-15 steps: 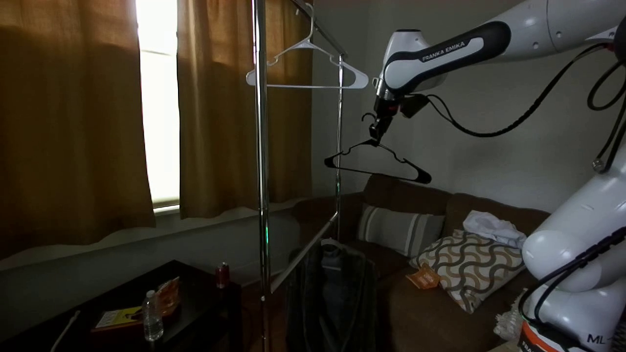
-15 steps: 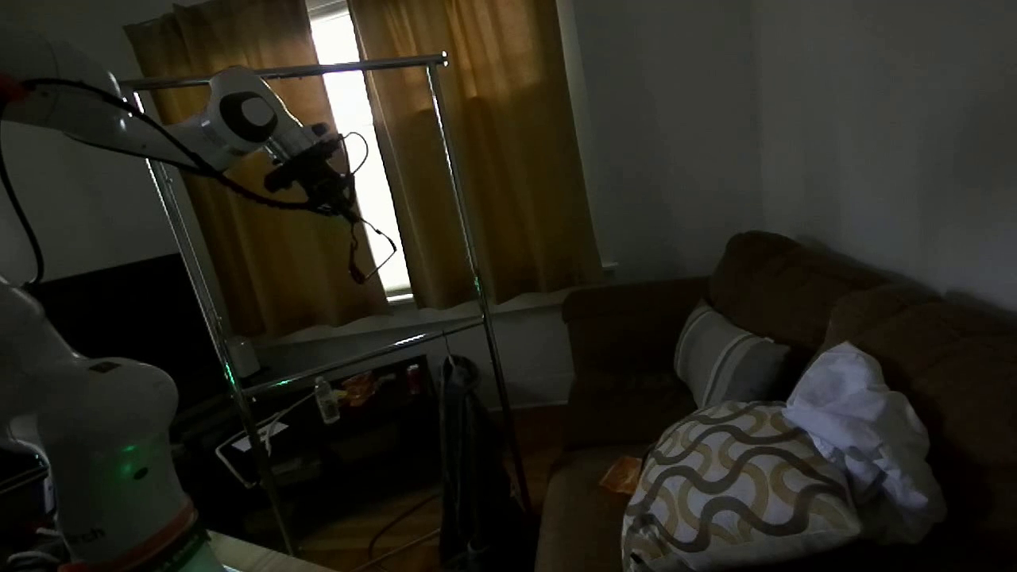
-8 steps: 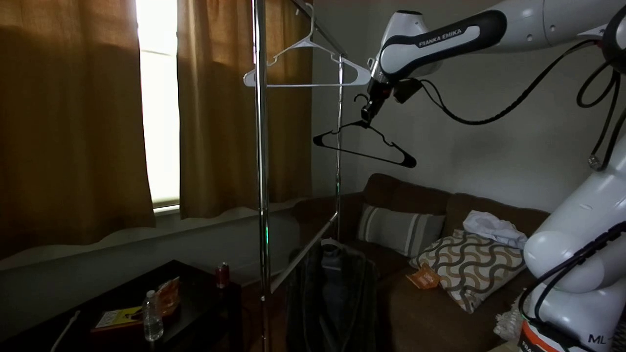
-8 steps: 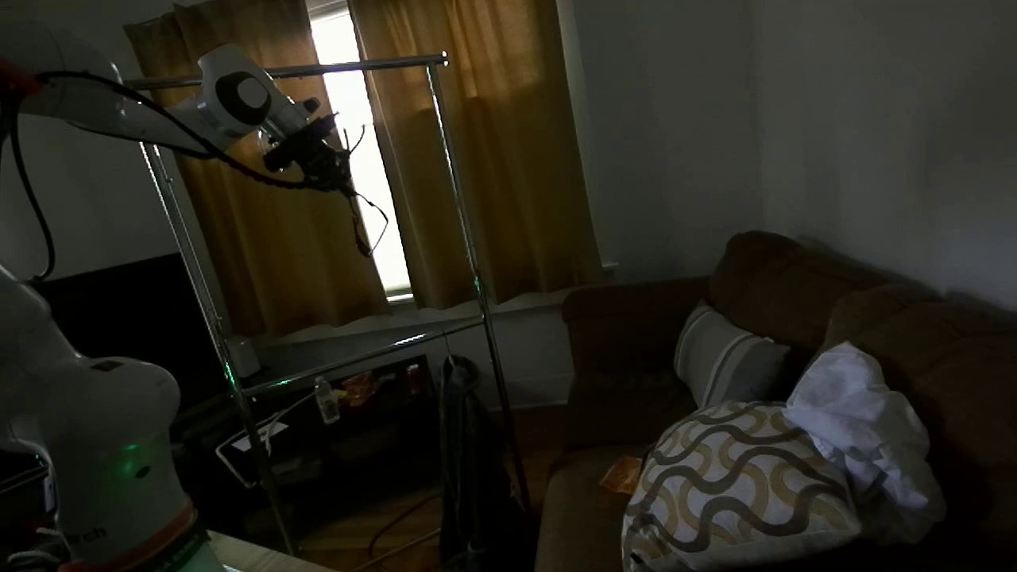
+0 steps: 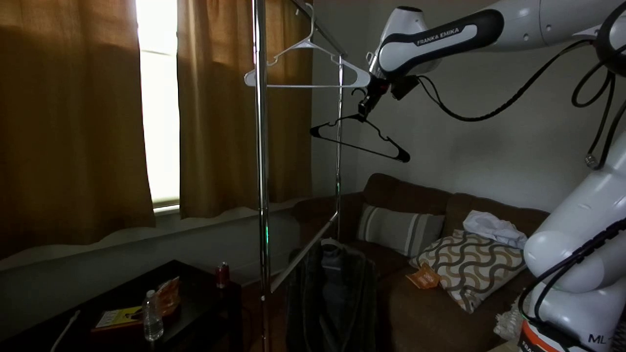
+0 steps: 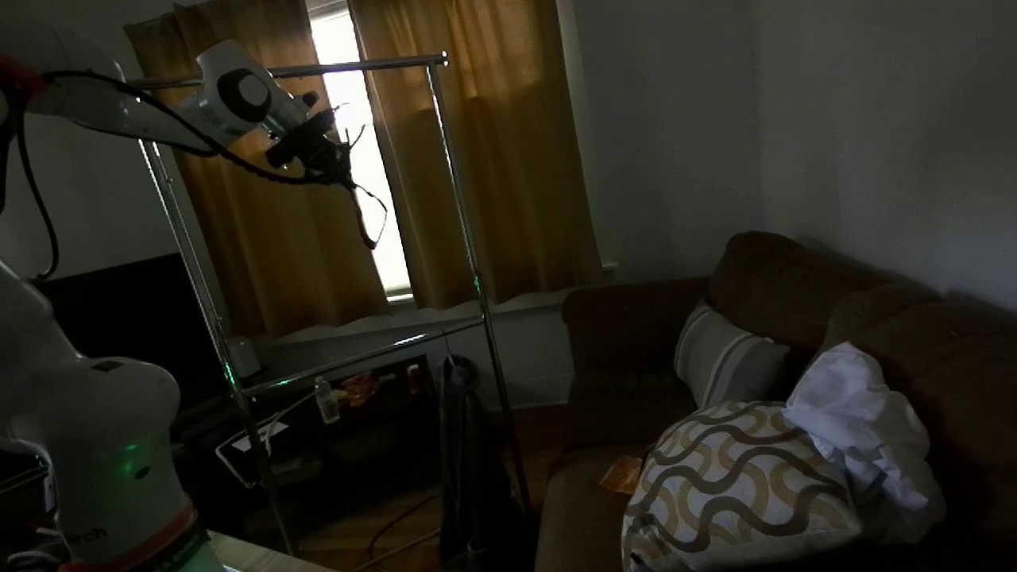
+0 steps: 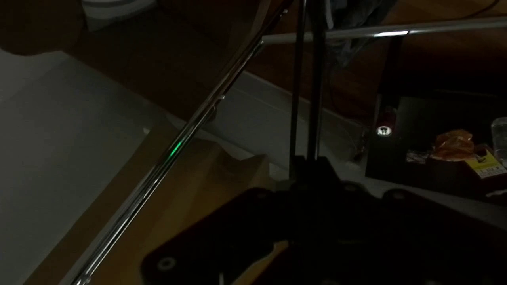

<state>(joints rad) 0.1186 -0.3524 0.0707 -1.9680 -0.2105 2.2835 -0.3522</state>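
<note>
In an exterior view the hand (image 5: 363, 110) is gripping a black hanger (image 5: 361, 147), hook (image 5: 358, 89) pointing up, long axis sloping toward lower right, sitting higher than earlier

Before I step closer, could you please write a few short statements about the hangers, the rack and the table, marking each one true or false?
1. The gripper holds the black plastic hanger. True.
2. The white plastic hanger hangs from the top rail of the chrome garment rack. True.
3. The black plastic hanger is hooked over the top rail. False: the gripper holds it, lower than the top rail in both exterior views.
4. A dark garment hangs from the lower bar. True.
5. No can or bottle is upright. False: the red can and the clear plastic bottle stand upright on the dark table.
</note>
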